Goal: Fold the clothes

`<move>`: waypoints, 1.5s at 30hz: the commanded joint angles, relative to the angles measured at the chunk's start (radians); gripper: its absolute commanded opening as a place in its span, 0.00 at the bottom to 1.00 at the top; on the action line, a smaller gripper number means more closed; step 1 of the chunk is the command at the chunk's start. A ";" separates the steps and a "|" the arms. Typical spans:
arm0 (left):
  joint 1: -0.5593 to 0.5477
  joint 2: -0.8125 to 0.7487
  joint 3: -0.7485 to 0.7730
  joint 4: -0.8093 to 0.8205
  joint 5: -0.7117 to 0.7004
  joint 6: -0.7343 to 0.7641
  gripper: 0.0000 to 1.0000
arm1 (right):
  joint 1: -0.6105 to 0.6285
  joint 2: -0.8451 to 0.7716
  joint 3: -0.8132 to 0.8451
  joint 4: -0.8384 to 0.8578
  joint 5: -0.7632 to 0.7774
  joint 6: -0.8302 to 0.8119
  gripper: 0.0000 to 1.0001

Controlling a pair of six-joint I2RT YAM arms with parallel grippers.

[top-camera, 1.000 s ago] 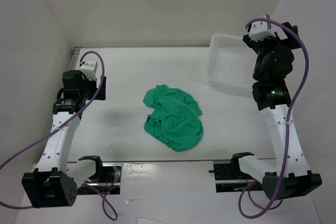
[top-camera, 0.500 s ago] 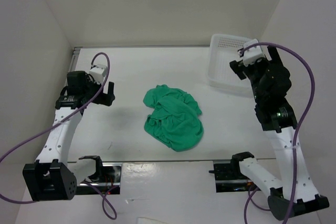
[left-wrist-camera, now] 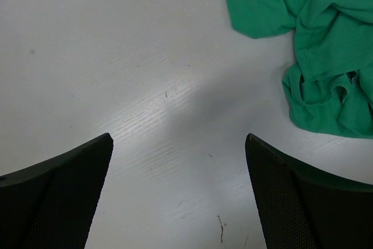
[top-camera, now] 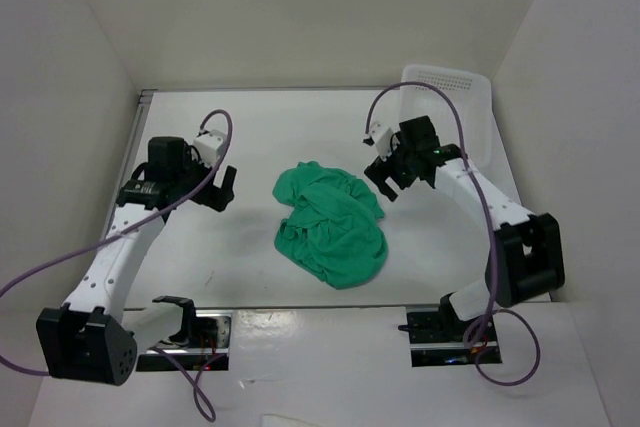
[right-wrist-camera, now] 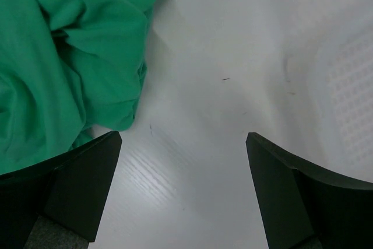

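Approach step: left tool [top-camera: 222,190] at ten, right tool [top-camera: 383,183] at two, both gaping, empty; crumpled T-shirt [top-camera: 330,227] needs edge pinch, spreading.

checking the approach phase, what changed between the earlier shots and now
The right tool swung from over the basket leftwards to the right edge of the green T-shirt. The left tool moved rightwards toward it, stopping short. Both are open; nothing was grasped. The T-shirt stays crumpled in place, the basket in its far right corner.
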 commanded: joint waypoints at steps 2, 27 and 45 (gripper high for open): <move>0.001 -0.114 -0.001 0.052 -0.032 -0.009 1.00 | 0.004 0.105 0.072 0.058 0.021 0.055 0.96; 0.001 -0.082 -0.001 0.062 -0.084 -0.029 1.00 | -0.044 0.513 0.434 0.053 -0.023 0.142 0.96; 0.001 -0.073 -0.001 0.062 -0.084 -0.029 1.00 | -0.199 0.453 0.356 0.162 0.066 0.132 0.96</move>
